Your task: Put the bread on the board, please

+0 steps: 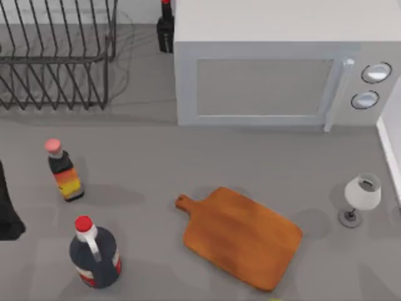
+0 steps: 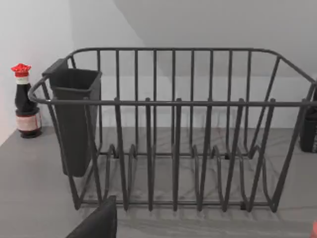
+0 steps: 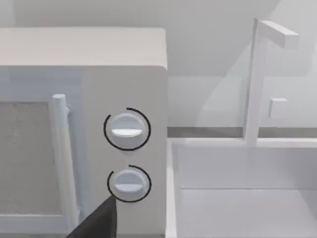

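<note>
Left pincer [image 1: 7, 216] parked at table's left edge, grip state unreadable; board [image 1: 241, 237] bare.

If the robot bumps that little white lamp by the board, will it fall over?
Probably, yes. The lamp has a wide white shade up on a thin stem over a small round base, so it looks top-heavy and apt to tip. It looks light too, so a push might slide it first. Tipped, the rounded shade could roll.

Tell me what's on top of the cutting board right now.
Nothing lies on the board: its whole wooden top is bare. What is beneath it is covered.
</note>
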Available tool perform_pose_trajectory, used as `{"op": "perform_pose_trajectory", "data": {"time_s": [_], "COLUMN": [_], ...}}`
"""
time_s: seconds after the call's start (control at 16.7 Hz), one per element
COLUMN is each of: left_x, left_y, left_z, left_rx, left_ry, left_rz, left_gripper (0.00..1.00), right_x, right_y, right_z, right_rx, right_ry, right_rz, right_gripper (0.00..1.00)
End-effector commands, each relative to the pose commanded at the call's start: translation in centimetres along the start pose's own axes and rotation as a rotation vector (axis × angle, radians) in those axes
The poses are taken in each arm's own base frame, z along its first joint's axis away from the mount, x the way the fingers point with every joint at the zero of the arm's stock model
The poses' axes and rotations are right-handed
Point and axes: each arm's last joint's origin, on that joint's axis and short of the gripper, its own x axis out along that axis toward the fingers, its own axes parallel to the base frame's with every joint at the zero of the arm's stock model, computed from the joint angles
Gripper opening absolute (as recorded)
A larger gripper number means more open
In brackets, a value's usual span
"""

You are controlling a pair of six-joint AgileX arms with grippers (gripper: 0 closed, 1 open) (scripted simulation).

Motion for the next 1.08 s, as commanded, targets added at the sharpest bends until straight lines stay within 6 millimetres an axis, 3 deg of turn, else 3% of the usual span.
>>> {"op": "perform_pose_trajectory", "data": {"time_s": [0.24,0.6,0.84,1.08], "left_x": [0.0,1.7,6.1,12.3], "left_y": [0.1,1.0,2.3,4.5], "left_z": [0.6,5.4,8.1,8.1], "left_rx": [0.001,0.012,0.006,-0.021], "left_ry": [0.024,0.288,0.603,0.955], "left_rz": [0.011,0.067,0.093,0.114], "left_gripper": [1.00,1.00,1.00,1.00], "right_x": [0.0,0.0,0.0,0.0], "right_y": [0.0,0.0,0.0,0.0], "right_z": [0.0,0.0,0.0,0.0], "right_rx": [0.000,0.000,0.000,0.000], "right_ry": [0.000,0.000,0.000,0.000], "right_rz": [0.000,0.000,0.000,0.000], "right_gripper": [1.00,1.00,1.00,1.00]}}
